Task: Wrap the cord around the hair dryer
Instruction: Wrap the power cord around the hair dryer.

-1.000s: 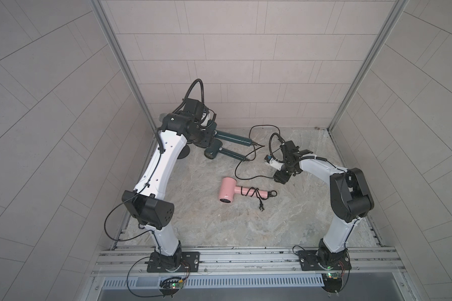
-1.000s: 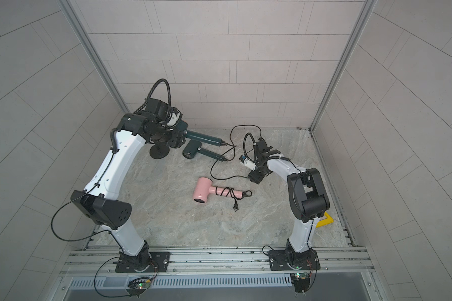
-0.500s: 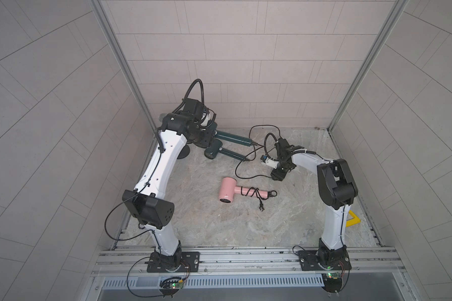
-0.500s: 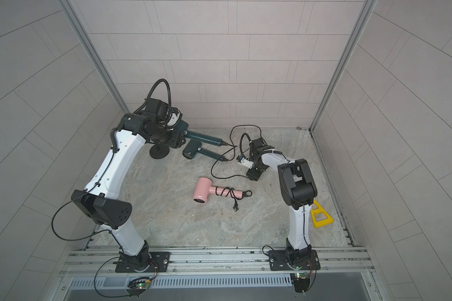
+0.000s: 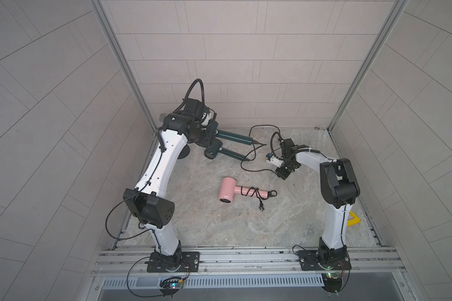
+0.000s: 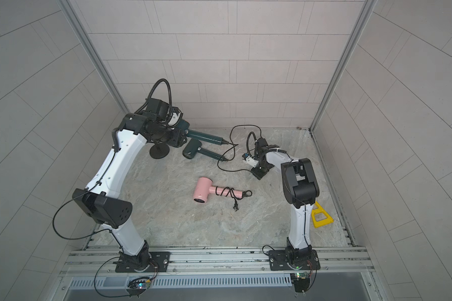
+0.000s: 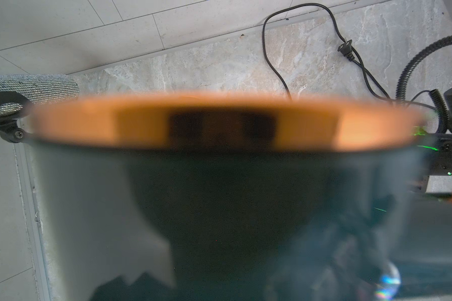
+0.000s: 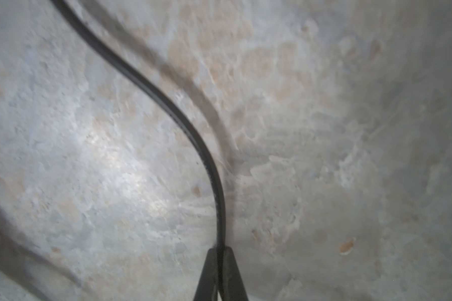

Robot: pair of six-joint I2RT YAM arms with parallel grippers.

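My left gripper is shut on the head of a dark green hair dryer, held up at the back left. That hair dryer fills the left wrist view as a blur with a copper ring and hides the jaws. A thin black cord runs over the stone table to my right gripper, which is down at the surface. In the right wrist view the right gripper is shut on the cord, pinched between both fingertips. Both top views show the grip, with the right gripper at the cord's end.
A second dark green dryer lies below the held one. A pink dryer with its cord wound on the handle lies mid-table. A plug rests near the back wall. A black round stand base sits back left, a yellow piece front right.
My right gripper has closed on the cord, and the right arm's elbow has swung inward to the left. The left arm and its hair dryer have not moved.
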